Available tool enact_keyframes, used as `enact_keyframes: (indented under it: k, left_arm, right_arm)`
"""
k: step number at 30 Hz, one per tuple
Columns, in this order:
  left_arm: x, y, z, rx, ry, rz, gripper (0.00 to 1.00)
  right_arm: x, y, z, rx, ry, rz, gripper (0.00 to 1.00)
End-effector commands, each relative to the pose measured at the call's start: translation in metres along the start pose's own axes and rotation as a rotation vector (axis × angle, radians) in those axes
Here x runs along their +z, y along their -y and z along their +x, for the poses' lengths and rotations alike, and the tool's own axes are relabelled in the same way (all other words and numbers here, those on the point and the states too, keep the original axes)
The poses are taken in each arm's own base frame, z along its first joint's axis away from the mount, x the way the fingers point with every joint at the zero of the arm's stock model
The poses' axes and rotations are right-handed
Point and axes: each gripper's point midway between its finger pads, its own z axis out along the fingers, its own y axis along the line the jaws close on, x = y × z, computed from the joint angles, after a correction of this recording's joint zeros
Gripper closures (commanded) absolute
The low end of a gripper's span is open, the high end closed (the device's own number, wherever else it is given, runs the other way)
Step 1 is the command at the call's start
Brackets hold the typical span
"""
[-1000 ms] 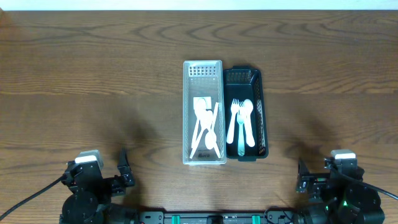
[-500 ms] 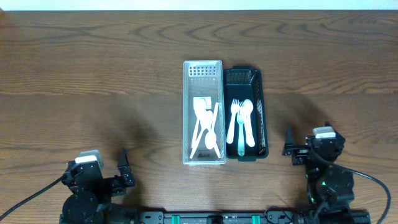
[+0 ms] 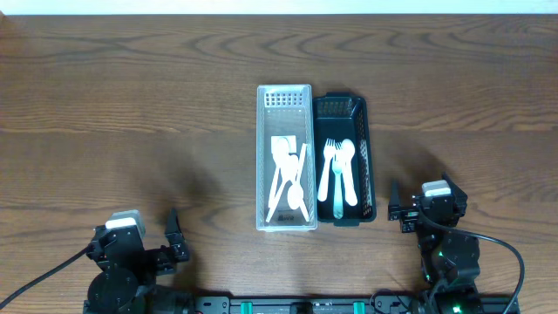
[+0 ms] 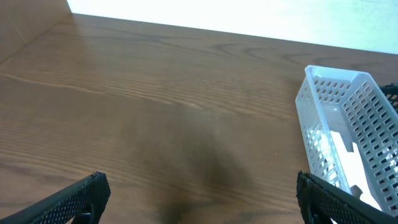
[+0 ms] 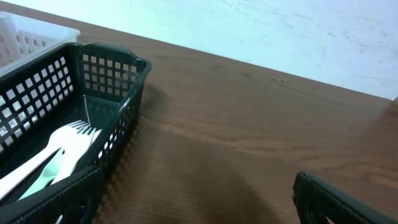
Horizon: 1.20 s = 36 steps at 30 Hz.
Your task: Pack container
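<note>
Two baskets stand side by side mid-table: a white basket (image 3: pixel 285 96) holding white cutlery (image 3: pixel 288 179), and a dark basket (image 3: pixel 344 106) holding pale forks and a spoon (image 3: pixel 338 174). My left gripper (image 3: pixel 135 234) sits near the front edge at the left, open and empty; in its wrist view (image 4: pixel 199 186) bare wood lies between the fingers, and the white basket (image 4: pixel 348 106) is off to the right. My right gripper (image 3: pixel 427 208) is open just right of the dark basket's near end. In its wrist view (image 5: pixel 193 183) nothing lies between the fingers, and the dark basket (image 5: pixel 106 81) with its forks (image 5: pixel 68 140) is at the left.
Brown wooden table (image 3: pixel 131 113) all around the baskets. The arm bases and cables run along the front edge. A pale wall borders the table's far side (image 5: pixel 249 31).
My right arm has swung left and forward from the front right corner to beside the dark basket. The left arm, both baskets and the cutlery have not moved.
</note>
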Motion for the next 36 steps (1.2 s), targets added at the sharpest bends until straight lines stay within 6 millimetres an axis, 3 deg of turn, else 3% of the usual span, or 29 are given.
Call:
enact_keyframes:
  k: [1,28,31,36]
  left_arm:
    - [-0.001,-0.001,-0.001,-0.008,0.007,-0.006,0.02]
    - [0.0,-0.004,-0.001,-0.016,0.007,-0.023,0.02]
    - [0.004,-0.005,-0.008,-0.029,0.047,-0.031,0.02]
    - [0.018,0.018,-0.027,0.095,0.18,0.078,0.02]
  right_arm:
    - [0.0,-0.003,0.001,-0.015,0.002,-0.015,0.01]
    - [0.0,-0.003,0.001,-0.015,0.002,-0.015,0.01]
    - [0.0,-0.003,0.001,-0.015,0.002,-0.015,0.01]
    - [0.0,-0.003,0.001,-0.015,0.002,-0.015,0.01]
